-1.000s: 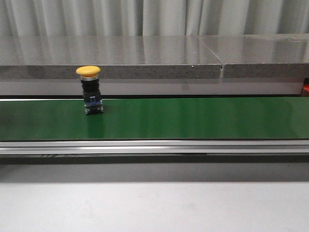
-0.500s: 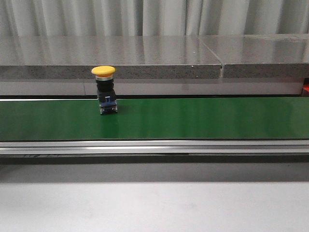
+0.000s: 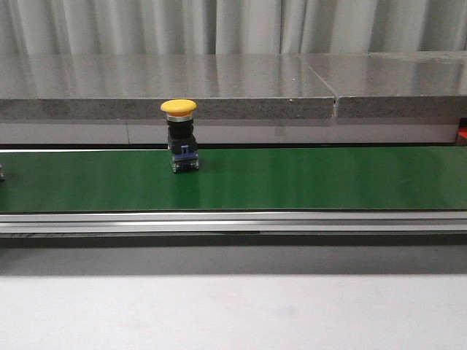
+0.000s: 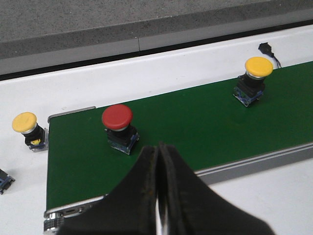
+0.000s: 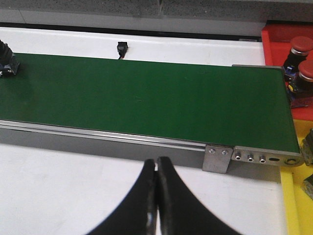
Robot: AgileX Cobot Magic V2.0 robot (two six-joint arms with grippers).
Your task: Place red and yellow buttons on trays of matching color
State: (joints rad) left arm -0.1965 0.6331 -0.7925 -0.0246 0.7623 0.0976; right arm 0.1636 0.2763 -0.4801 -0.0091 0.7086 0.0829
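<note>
Green conveyor belt [image 3: 306,179] carries 1 upright yellow button [image 3: 179,138], centre-left of frame, to the right; my 2 grippers (left gripper [image 4: 157,205], right gripper [image 5: 156,196]) are pressed together, empty.

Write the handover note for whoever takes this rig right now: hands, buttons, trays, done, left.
Left hand: shut, empty, hanging over the near edge of the green belt.
Right hand: shut, empty, over the white table in front of the belt's other end.
On the belt: a yellow button, upright, and a red button nearer the left hand's end.
Off the belt, on the table past that end: another yellow button.
Done: two red buttons sit in the red tray.
The yellow tray shows only its edge; contents unclear.
Left: sort the loose buttons.
</note>
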